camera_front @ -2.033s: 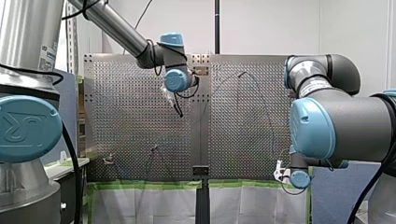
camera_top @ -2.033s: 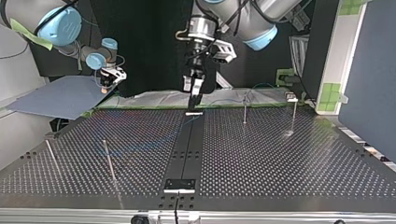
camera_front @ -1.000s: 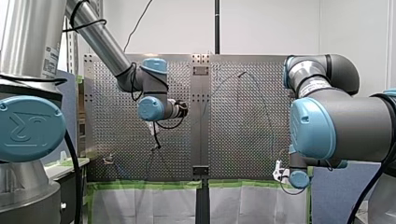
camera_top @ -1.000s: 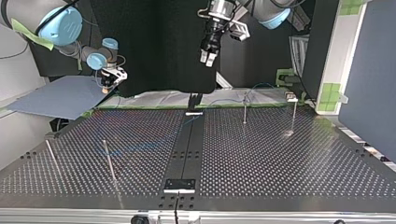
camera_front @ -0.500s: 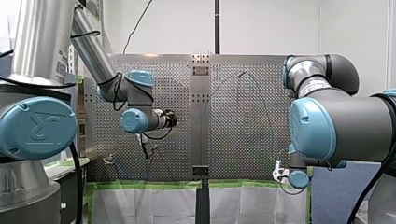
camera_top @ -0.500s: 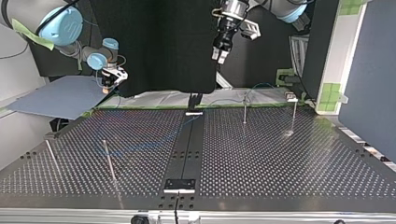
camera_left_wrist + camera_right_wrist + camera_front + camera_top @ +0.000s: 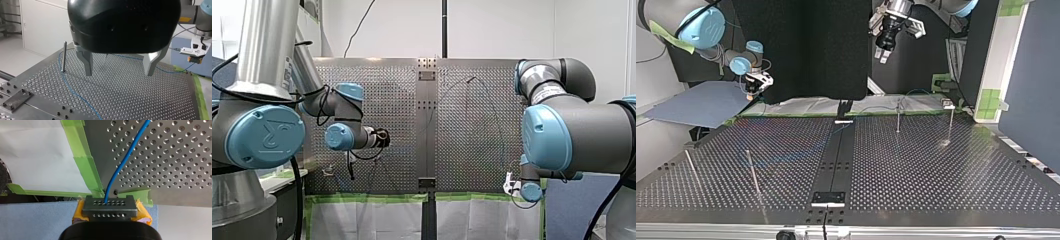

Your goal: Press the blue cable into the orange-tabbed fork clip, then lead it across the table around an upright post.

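Left wrist view, left to right: an upright post (image 7: pixel 64 56) stands on the perforated counter (image 7: pixel 140 100), just outside one metal finger (image 7: pixel 87 62) of my left tool (image 7: pixel 119 65). That tool hangs clear above the counter. Its fingers are wide apart with nothing between them. The blue cable (image 7: pixel 75 93) bends close by the post, but I cannot tell whether it touches it. One leg of the cable lies flat on the counter and runs back under the tool. The other leg crosses ahead of both fingers toward my right tool (image 7: pixel 196 59), which hangs well apart, beyond the other finger and off the counter's edge.

Top view: my right tool (image 7: pixel 752 90) hangs low, just off the counter's edge. Well apart from it, my left tool (image 7: pixel 881 56) is high above the counter, with its fingers parted and pointing down.

Right wrist view: my right tool (image 7: pixel 110 206) is clamped on the blue cable, with yellow pads (image 7: pixel 143 213) showing on either side of its perforated metal fingertip. The cable leaves from between the fingers and goes straight ahead of the tool, past green tape (image 7: pixel 86 170) on the counter's edge. Beyond the tape it lies on the perforated counter, slanting away from the tool.
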